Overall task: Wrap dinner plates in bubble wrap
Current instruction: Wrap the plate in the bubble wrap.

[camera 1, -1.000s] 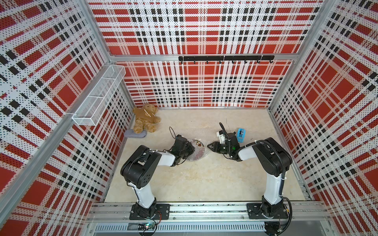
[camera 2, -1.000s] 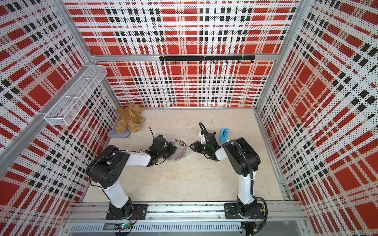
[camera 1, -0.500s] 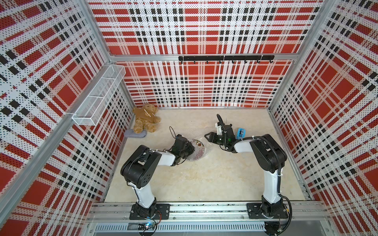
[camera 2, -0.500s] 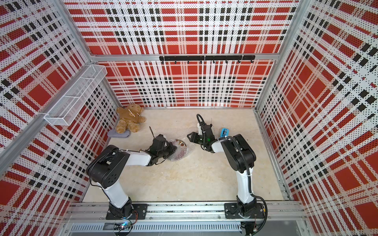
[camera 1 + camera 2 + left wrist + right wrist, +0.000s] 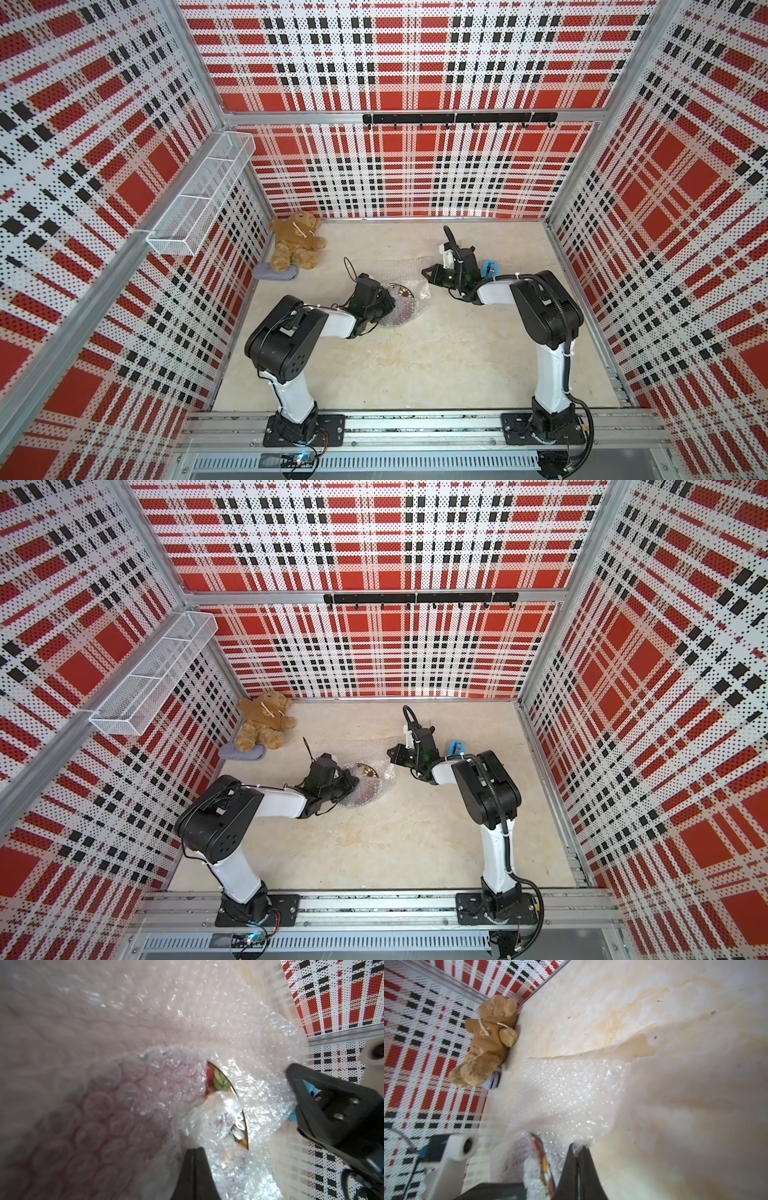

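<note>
right claw (image 5: 580, 1147): jaws pressed together, small tuft of the clear, crinkly plastic bubble wrap (image 5: 566, 1088) pinched at the tips, right on the sheet's edge.

left claw (image 5: 194, 1150): jaws also fully together, tips buried in a fold of wrap lying over the plate. looks like it has film pinched, but the contact itself is hidden.

round glossy dark-red dinner plate with leaf and flower motifs (image 5: 218, 1082) lies on the sheet mid-table, between the two claws. most of it is under a layer of bubbles, with red showing through. a crescent of rim on the right-claw side is bare, seen in both top views.

progress, my read: about half done. one flap is over from the left side.

left to do:
- pull the right claw's flap across the bare crescent
- fold in the strip lying flat on the beige marbled tabletop (image 5: 415, 361) toward the back wall
- close the bundle

small blue tape dispenser (image 5: 489, 268) sits just behind the right claw, not in use. brown teddy bear (image 5: 297, 245) on a grey pad (image 5: 274, 273) in the far left corner, well apart.

risk: a tip pinch on thin film may slip when pulled.
</note>
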`<state>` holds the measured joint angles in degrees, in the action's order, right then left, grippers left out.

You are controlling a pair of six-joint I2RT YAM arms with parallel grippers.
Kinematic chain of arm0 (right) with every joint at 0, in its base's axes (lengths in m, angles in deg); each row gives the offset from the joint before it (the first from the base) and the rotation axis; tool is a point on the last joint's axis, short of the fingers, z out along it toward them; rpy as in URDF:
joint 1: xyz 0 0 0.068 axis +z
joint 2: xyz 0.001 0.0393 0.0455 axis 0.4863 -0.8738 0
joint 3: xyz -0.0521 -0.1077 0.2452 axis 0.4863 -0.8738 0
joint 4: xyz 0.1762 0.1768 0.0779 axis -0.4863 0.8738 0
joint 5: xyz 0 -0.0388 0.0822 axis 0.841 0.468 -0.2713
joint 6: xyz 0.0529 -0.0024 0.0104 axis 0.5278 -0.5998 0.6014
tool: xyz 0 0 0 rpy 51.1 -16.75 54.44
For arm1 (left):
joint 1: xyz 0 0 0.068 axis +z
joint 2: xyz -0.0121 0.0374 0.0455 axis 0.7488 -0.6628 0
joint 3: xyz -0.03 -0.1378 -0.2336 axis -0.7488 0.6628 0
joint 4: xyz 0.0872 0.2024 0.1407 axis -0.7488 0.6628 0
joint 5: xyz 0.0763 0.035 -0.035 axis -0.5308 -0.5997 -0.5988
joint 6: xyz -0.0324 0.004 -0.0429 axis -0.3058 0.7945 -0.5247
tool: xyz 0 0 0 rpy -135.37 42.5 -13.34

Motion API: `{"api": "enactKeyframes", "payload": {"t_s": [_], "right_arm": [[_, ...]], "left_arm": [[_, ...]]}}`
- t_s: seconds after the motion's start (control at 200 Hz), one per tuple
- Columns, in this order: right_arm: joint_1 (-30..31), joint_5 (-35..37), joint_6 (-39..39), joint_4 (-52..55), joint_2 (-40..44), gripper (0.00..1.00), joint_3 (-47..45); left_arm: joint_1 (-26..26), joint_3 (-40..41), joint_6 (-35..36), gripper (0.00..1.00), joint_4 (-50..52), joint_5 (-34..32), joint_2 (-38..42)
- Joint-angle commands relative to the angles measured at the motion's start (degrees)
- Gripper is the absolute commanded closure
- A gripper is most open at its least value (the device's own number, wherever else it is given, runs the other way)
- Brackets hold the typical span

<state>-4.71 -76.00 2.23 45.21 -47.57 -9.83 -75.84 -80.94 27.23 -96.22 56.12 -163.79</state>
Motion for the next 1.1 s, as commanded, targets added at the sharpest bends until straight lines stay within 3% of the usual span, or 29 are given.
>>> {"api": "enactKeyframes", "payload": {"t_s": [0.0,0.256,0.596,0.932,1.097], "right_arm": [[1.6,-1.6,0.8,-2.5,6.3,1.0,-1.0],[9.9,5.6,7.0,-4.3,7.7,1.0,-1.9],[16.2,5.0,9.1,-8.0,4.3,1.0,-5.4],[16.6,-4.6,-6.7,6.4,-2.7,1.0,-2.3],[16.7,-3.3,-14.1,11.5,-4.5,1.0,-0.7]], "left_arm": [[1.0,3.3,-0.3,1.0,10.2,-5.1,-2.1],[0.6,3.0,0.0,1.0,8.8,-4.7,-2.8],[1.0,5.3,-1.7,1.0,1.9,-2.1,-2.8],[1.0,5.0,-3.1,1.0,-2.3,-0.4,-3.4],[2.3,7.4,-3.7,1.0,-6.9,1.7,0.1]]}}
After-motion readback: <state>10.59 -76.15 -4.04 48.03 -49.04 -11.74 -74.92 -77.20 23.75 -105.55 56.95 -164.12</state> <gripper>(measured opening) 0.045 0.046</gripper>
